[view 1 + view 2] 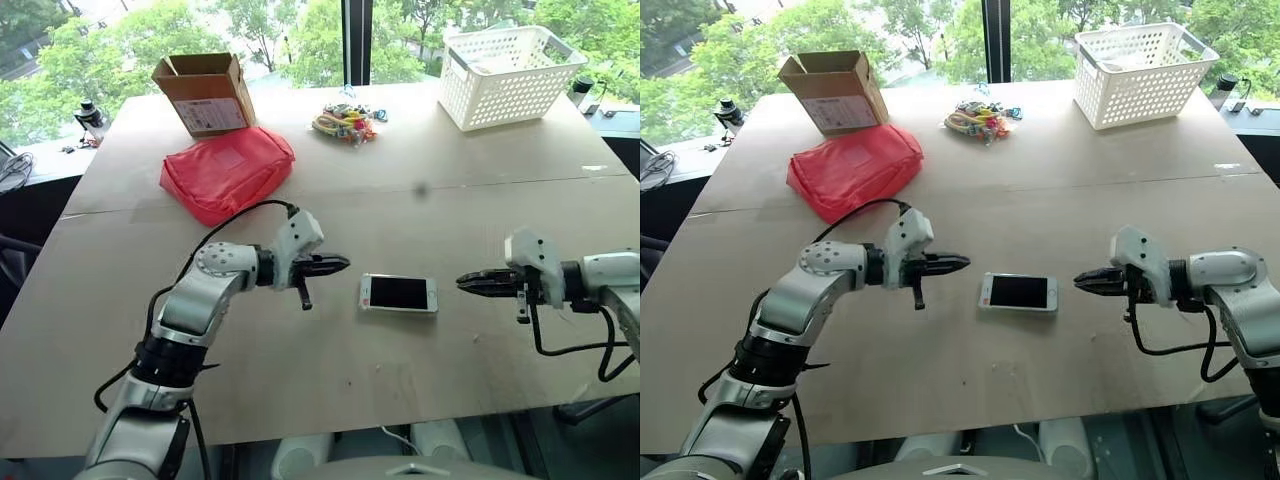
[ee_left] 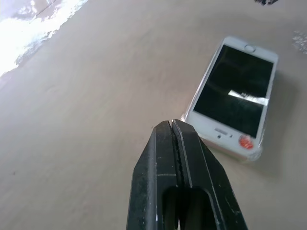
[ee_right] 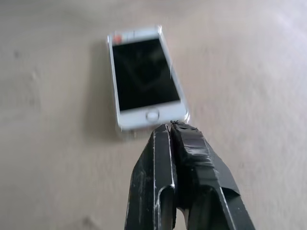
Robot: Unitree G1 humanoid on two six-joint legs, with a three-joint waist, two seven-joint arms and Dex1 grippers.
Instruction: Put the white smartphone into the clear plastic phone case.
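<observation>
Fingers of the left hand [image 1: 338, 265] and the right hand [image 1: 468, 282] are pressing together, pinching nothing. Between them, the white smartphone [image 1: 398, 293] is lying screen up on the surface [image 1: 450, 210], sitting inside the clear plastic phone case [image 2: 253, 152], whose rim is showing around its edges.

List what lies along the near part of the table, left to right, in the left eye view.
left gripper, shut → white smartphone, lying screen-up in the clear plastic phone case → right gripper, shut.
</observation>
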